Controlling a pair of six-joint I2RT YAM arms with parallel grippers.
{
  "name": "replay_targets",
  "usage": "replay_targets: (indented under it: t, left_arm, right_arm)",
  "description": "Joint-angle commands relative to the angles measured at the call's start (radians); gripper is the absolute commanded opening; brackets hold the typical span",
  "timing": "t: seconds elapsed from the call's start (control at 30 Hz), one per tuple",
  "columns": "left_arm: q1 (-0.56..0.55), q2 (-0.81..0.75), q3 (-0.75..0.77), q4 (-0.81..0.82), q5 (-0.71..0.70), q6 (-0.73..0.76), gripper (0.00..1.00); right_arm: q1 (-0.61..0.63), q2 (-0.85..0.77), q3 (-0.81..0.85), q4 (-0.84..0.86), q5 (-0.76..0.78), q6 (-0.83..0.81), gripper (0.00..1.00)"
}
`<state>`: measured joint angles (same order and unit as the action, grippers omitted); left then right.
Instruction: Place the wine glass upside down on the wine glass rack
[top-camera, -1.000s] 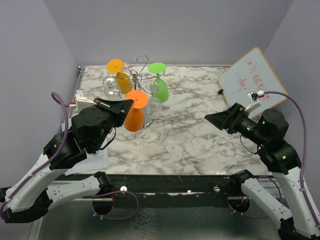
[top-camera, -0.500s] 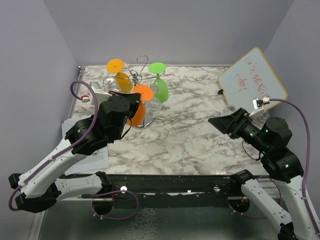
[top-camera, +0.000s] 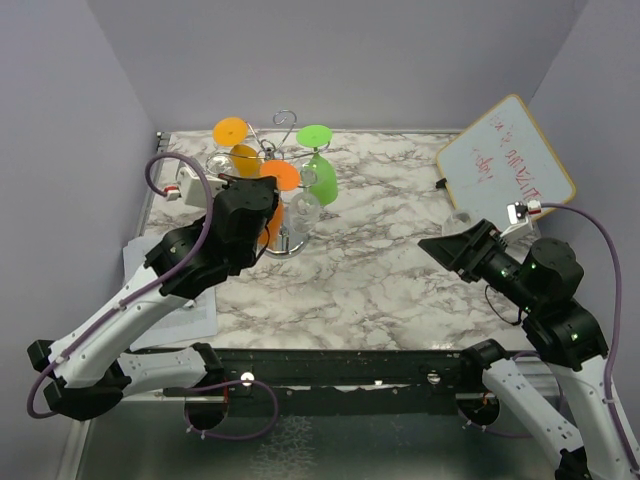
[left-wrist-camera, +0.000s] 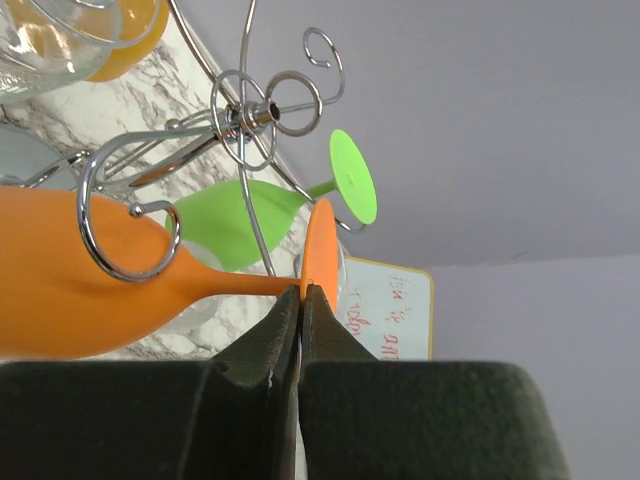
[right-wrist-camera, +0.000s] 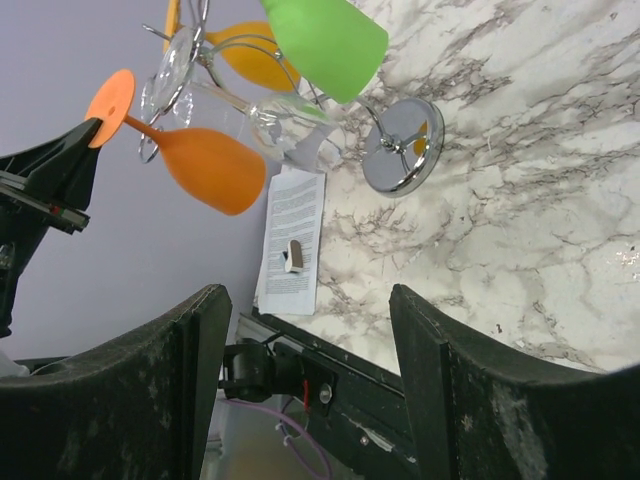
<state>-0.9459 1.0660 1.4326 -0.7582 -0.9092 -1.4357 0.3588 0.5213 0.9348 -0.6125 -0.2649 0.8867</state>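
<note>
My left gripper (top-camera: 268, 192) is shut on the round foot (left-wrist-camera: 320, 250) of an orange wine glass (left-wrist-camera: 70, 295). It holds the glass bowl-down against the silver wire rack (top-camera: 277, 150). In the left wrist view a scroll-ended arm (left-wrist-camera: 125, 225) of the rack crosses the bowl's neck; I cannot tell whether it carries the glass. The rack's hub (left-wrist-camera: 262, 112) is just above. The right wrist view shows the orange glass (right-wrist-camera: 205, 165), my left gripper (right-wrist-camera: 62, 168) and the chrome base (right-wrist-camera: 403, 145). My right gripper (top-camera: 428, 240) is open and empty at the right, away from the rack.
A green glass (top-camera: 320, 178), a yellow-orange glass (top-camera: 238, 150) and two clear glasses (top-camera: 222, 168) (top-camera: 303, 208) hang on the rack. A whiteboard (top-camera: 505, 160) leans at the back right. A printed sheet (top-camera: 190, 312) lies at the table's left front edge.
My left arm has carried the orange glass back, from in front of the rack into its arms. My right arm has drawn back a little.
</note>
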Motion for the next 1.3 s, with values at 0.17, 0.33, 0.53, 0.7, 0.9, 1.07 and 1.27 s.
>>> replay_targets:
  t: [0.17, 0.33, 0.53, 0.7, 0.9, 1.07, 1.27]
  left_arm:
    - [0.137, 0.037, -0.015, 0.042, 0.049, -0.003, 0.0]
    - [0.189, 0.039, -0.013, 0.05, 0.047, -0.008, 0.0]
    - [0.202, 0.005, -0.041, 0.05, 0.055, -0.008, 0.0]
    - [0.205, -0.047, -0.1, 0.046, 0.047, -0.014, 0.0]
    - [0.206, -0.082, -0.126, 0.046, 0.075, -0.008, 0.0]
    - [0.206, -0.114, -0.135, 0.044, 0.13, -0.017, 0.0]
    - [0.206, -0.137, -0.14, 0.023, 0.155, -0.019, 0.0]
  right_arm:
    - [0.0, -0.023, 0.022, -0.032, 0.043, 0.023, 0.7]
    - [0.001, -0.01, 0.027, -0.033, 0.043, 0.024, 0.7]
    - [0.002, 0.001, 0.011, -0.022, 0.04, 0.024, 0.7]
    - [0.001, 0.002, -0.004, -0.017, 0.05, 0.027, 0.7]
    - [0.001, 0.02, -0.02, -0.01, 0.036, 0.021, 0.69]
    - [0.001, 0.051, -0.018, 0.01, 0.037, 0.006, 0.7]
    - [0.001, 0.075, 0.0, 0.015, 0.068, -0.033, 0.7]
